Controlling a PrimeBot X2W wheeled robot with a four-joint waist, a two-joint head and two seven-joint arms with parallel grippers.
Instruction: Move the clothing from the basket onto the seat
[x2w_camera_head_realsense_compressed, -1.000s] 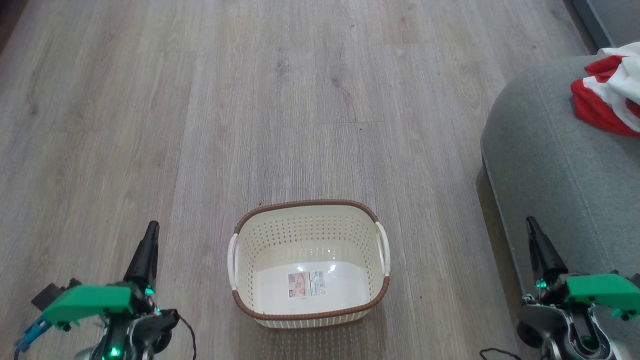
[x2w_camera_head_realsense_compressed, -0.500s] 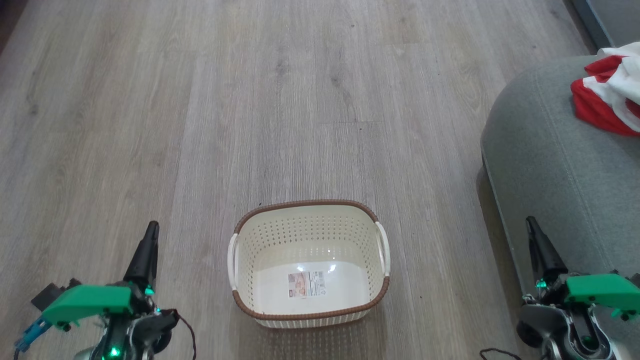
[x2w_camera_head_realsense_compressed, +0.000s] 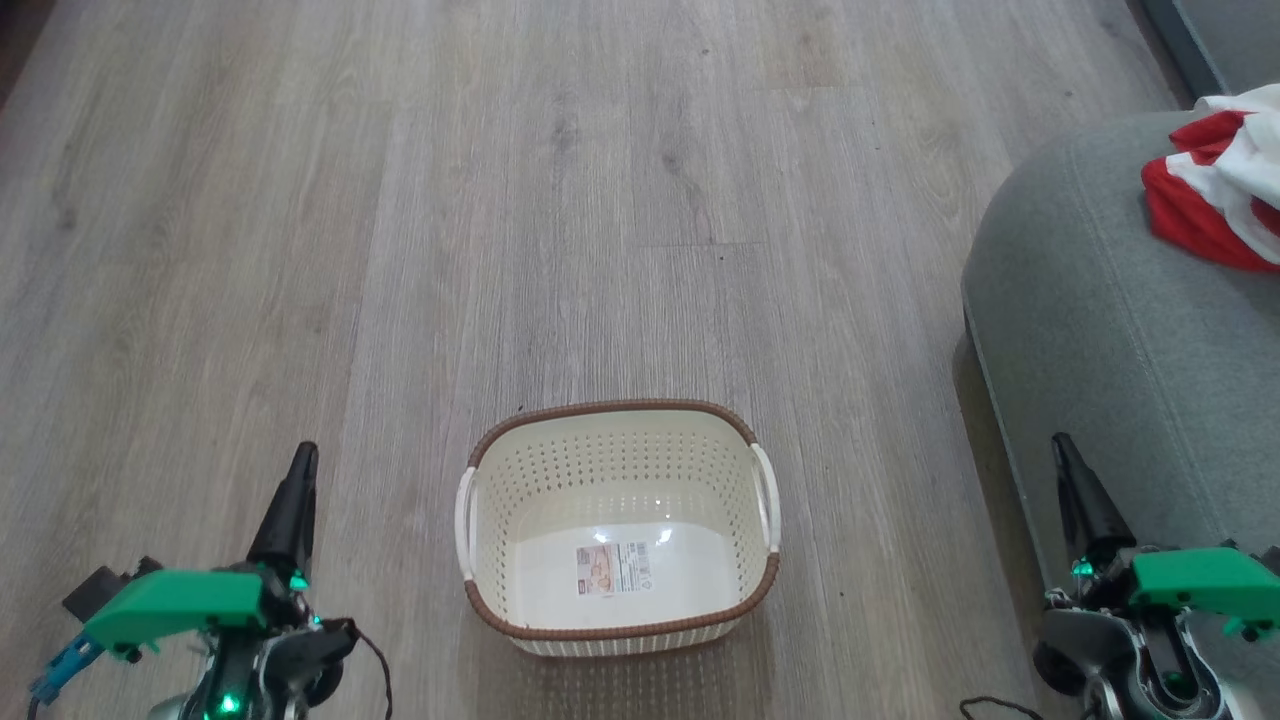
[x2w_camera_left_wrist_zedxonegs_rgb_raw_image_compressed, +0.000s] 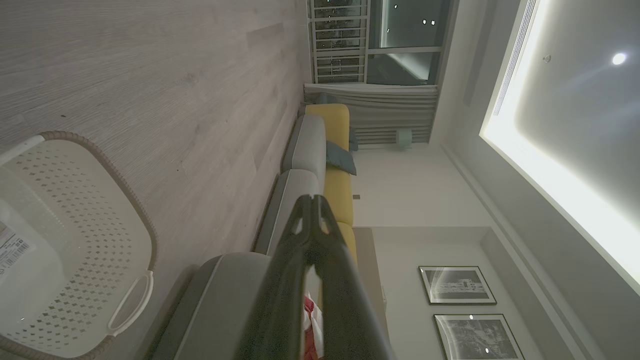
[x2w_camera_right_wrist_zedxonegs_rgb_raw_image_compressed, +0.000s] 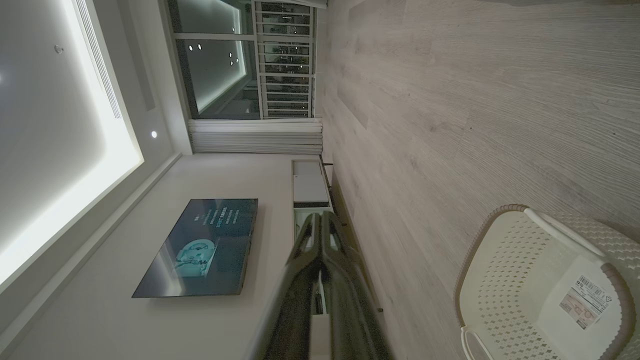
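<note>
The cream basket stands on the wood floor at bottom centre, with just a paper label on its bottom; it also shows as basket and basket. The red-and-white clothing lies bunched on the grey-green seat at the right edge; a scrap of the clothing peeks between the left fingers. My left gripper rests shut at lower left, left of the basket, holding nothing. My right gripper rests shut at lower right, against the seat's front edge, also holding nothing.
Bare wood floor stretches ahead and to the left. A long grey and yellow sofa runs along the wall. A wall television and a low white cabinet stand across the room.
</note>
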